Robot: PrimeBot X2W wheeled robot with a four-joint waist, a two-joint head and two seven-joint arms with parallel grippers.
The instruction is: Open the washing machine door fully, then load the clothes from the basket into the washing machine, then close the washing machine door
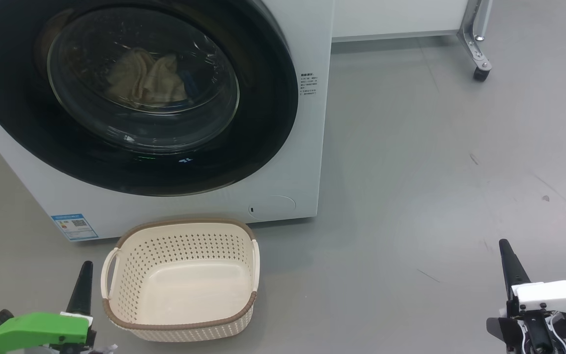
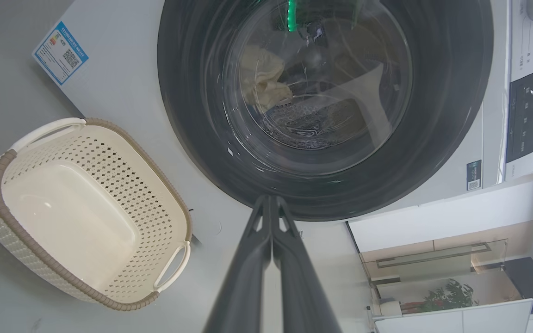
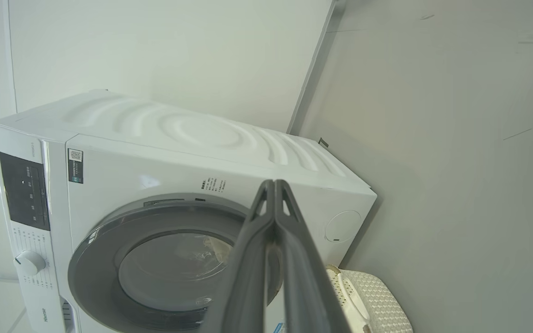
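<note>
Green-shelled left gripper [image 1: 85,269]: lower left of the head view; its two long dark fingers are pressed together with nothing between them, seemingly parked clear of the work.
Cream perforated plastic basket with brown woven-look rim [image 1: 184,221]: lower centre-left, on the grey floor [image 1: 435,172] just before the machine's base. It is empty, and was probably set there for a short carry.
Round door with glossy black rim and bulging glass [image 1: 263,113]: upper left, flush against the front.
Pale yellow soft clothes [image 1: 143,78]: behind that glass, so loading looks finished.
Big white front-loading washing machine [image 1: 307,147]: upper left to centre.
White-shelled right gripper [image 1: 506,255]: lower right, fingers together, empty.
Left wrist view adds: the steel perforated drum [image 2: 312,120] beside the clothes.
Right wrist view adds: the white dial [image 3: 28,262] and dark control panel [image 3: 23,194].
</note>
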